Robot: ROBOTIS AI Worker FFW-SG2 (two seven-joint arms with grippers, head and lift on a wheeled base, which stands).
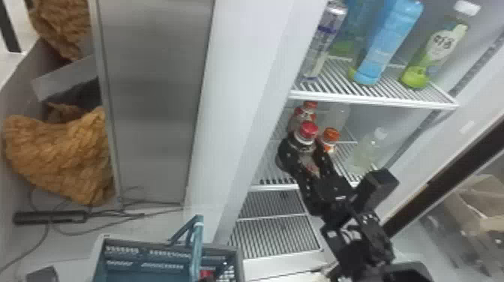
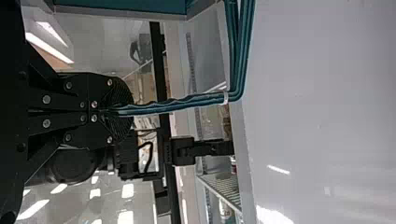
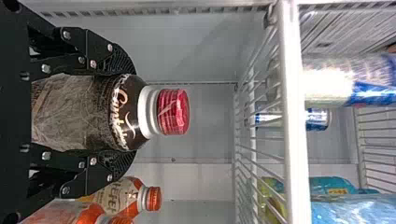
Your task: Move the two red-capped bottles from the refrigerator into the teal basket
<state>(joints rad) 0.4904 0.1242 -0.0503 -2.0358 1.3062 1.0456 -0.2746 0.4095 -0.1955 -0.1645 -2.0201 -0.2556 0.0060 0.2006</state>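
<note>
Your red-capped bottle is upright in the right end effector, over the left part of the middle shelf, near its front edge; whether its base touches the wire, you cannot tell. For this step, I judge you want a slight rise, just enough to free the base, then a straight draw out over that front edge. Keep the cap under the front edge of the upper shelf, and swing toward the basket only once clear, or you may knock the orange-capped bottle just beside it or scrape the refrigerator's side wall. Your right fingers are parted by the bottle's width, clamped on both sides of its body below the shoulder; that hold looks square. Your left end effector is closed tight around the teal handle. Inside the teal basket, by its right side, sits a red item, likely the other bottle; set yours beside it.
</note>
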